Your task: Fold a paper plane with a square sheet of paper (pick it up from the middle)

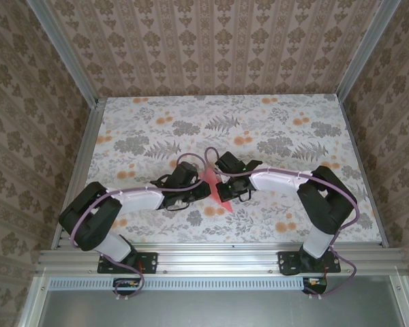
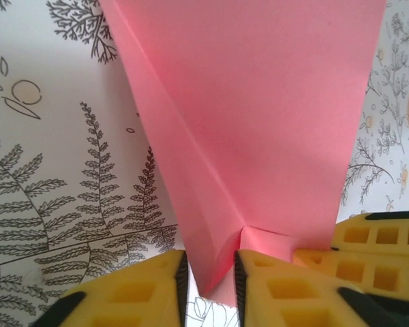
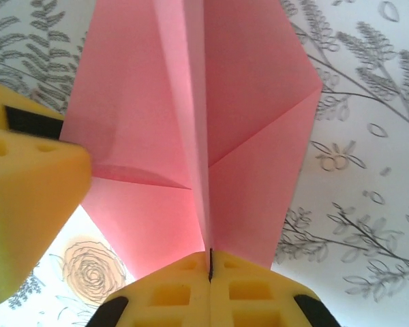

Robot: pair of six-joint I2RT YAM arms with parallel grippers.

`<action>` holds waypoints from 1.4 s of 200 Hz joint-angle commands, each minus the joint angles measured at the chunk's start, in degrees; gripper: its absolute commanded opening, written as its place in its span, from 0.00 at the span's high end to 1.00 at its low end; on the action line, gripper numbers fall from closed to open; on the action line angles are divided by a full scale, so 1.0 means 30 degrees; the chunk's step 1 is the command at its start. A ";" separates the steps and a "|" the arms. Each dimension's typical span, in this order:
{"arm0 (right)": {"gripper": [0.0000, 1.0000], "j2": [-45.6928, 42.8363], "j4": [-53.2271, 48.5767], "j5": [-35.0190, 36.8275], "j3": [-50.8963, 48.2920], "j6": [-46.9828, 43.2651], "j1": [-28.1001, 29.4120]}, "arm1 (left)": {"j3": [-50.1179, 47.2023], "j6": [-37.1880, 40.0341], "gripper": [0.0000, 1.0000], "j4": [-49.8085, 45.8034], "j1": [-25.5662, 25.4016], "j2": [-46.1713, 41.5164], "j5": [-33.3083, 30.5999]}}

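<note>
Your right gripper (image 3: 210, 255) is pinched tight on the centre ridge of the paper plane (image 3: 191, 102); your left gripper (image 2: 208, 262), just left of it, has jaws slightly apart at the plane's outer edge; the plane sits between them, mid-table (image 1: 293, 136).

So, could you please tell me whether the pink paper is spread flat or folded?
Folded: the paper plane shows a centre ridge and diagonal creases; the right gripper is shut on that ridge.
</note>
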 commanded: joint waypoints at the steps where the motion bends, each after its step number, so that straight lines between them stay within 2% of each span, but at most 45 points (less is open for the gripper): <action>1: 0.99 -0.1445 -0.1721 0.3033 0.0866 0.0461 0.0127 | -0.0731 -0.0061 0.64 0.0930 0.0081 -0.1726 -0.0476; 9: 0.99 -0.1709 -0.2671 0.4419 0.1216 0.0723 0.0113 | -0.0873 -0.0020 0.60 0.0623 0.0097 -0.2373 -0.0844; 22: 0.99 -0.1930 -0.4194 0.6563 0.1952 0.1188 0.0000 | -0.0901 0.0204 0.58 -0.0425 0.0081 -0.3352 -0.1561; 38: 0.99 -0.1903 -0.5200 0.8016 0.2597 0.1867 -0.0447 | -0.0819 0.0454 0.57 -0.1765 0.0106 -0.4312 -0.2310; 66: 0.96 -0.0841 -0.4984 0.6859 0.3263 0.2729 -0.1862 | -0.1143 0.0329 0.55 -0.2655 0.0121 -0.5461 -0.3070; 138: 0.91 0.4355 -0.5408 0.5488 0.6625 0.3343 -0.2566 | -0.1888 -0.0054 0.52 -0.3322 0.0139 -0.6954 -0.3548; 158: 0.90 0.4795 -0.5184 0.5390 0.6641 0.3382 -0.2595 | -0.2092 -0.0141 0.51 -0.3484 0.0190 -0.7345 -0.3718; 171: 0.86 0.5017 -0.5197 0.5264 0.6640 0.3291 -0.2595 | -0.2163 -0.0145 0.51 -0.3587 0.0194 -0.7538 -0.3767; 215: 0.84 0.5070 -0.5318 0.5656 0.6530 0.3211 -0.2649 | -0.2170 -0.0174 0.50 -0.3747 0.0283 -0.7644 -0.3805; 232: 0.79 0.4864 -0.5189 0.5719 0.6478 0.3153 -0.2709 | -0.2139 -0.0174 0.49 -0.3733 0.0296 -0.7617 -0.3766; 280: 0.79 0.5626 -0.4993 0.5077 0.6301 0.3052 -0.2767 | -0.2109 -0.0210 0.48 -0.3652 0.0334 -0.7469 -0.3654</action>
